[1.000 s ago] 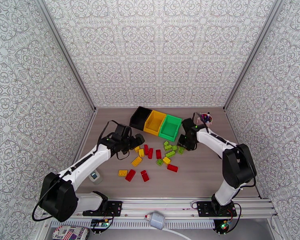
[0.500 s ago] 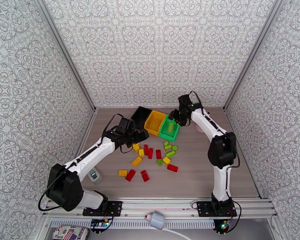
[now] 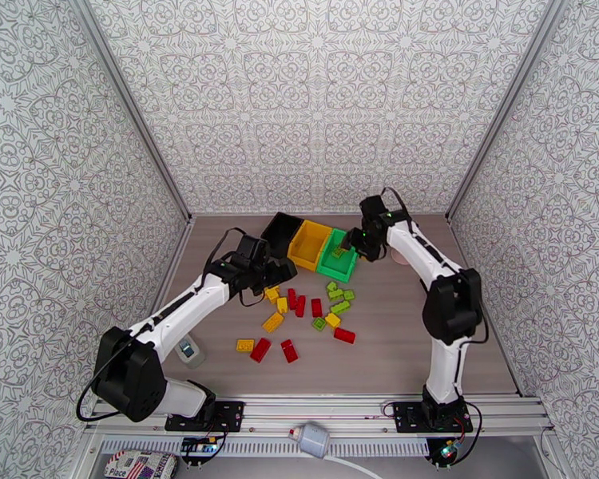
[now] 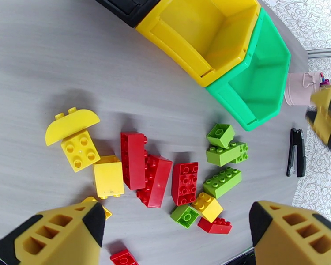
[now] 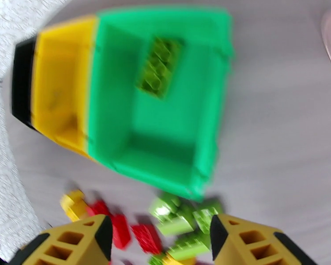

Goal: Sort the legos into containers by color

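Right wrist cam is pretty smeary, but you can make out one light green brick [image 5: 159,67] lying inside the green bin [image 5: 174,129], in its far half. The rest of the legos [image 3: 299,306] are loose on the surface [image 3: 427,337], a scatter of red, yellow and light green pieces around the middle, just on the near side of the bins. Left wrist cam gives the sharp look. A rounded yellow piece [image 4: 72,125] touches a square yellow one, and two long red bricks [image 4: 133,160] lie side by side, touching. A few light green ones [image 4: 222,182] are bunched closest to the green bin. In the top view a few more sit apart toward the near edge, one yellow and two red.

The bins stand in a slanted row toward the far edge, walls touching: black bin [image 3: 282,231] on the left, yellow bin [image 3: 309,243] in the middle, green one on the right.

Left fingers [image 3: 282,271] hang over the left end of the scatter, just on the near side of the black bin, spread wide with nothing between them. Right fingers [image 3: 355,247] are up over the green bin's right side, also parted, pinching nothing.

Pink cup [image 4: 303,88] sits just right of the green bin, and a black clip [image 4: 296,151] lies on the surface near it.
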Available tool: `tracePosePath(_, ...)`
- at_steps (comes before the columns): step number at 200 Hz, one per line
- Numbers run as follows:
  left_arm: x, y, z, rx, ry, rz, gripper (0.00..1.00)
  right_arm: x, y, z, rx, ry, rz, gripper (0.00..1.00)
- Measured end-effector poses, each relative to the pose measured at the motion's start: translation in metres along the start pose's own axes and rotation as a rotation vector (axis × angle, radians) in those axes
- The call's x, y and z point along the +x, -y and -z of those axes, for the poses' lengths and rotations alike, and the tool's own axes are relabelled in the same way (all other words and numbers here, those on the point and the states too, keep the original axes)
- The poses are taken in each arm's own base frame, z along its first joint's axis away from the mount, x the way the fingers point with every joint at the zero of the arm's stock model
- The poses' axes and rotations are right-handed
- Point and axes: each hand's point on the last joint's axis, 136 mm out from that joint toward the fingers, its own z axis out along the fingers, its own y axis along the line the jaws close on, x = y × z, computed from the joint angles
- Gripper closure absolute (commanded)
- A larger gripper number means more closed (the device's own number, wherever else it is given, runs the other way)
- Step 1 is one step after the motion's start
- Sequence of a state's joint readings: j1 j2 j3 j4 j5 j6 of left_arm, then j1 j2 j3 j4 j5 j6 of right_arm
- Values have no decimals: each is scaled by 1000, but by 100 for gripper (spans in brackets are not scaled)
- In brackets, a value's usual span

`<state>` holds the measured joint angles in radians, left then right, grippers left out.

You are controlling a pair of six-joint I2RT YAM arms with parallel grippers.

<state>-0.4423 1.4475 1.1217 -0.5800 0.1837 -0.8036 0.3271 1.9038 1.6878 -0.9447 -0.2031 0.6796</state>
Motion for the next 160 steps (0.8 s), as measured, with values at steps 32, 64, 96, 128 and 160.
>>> tracePosePath(32, 7, -5, -4, -15, -13, 2, 9, 38, 25, -3, 28, -42, 1, 34)
tracePosePath(64, 21, -7, -9, -29, -39, -6, 9, 79, 30, -19, 47, -105, 46, 34)
tracePosePath(96, 42, -13, -12, -45, -69, -1, 9, 116, 25, -35, 54, -172, 109, 34)
tracePosePath(128, 58, -20, -10, -54, -76, 15, 9, 130, 16, -41, 48, -191, 149, 30)
tracePosePath(160, 64, -27, -1, -51, -54, 36, 9, 138, 24, -57, 101, -223, 168, 27)
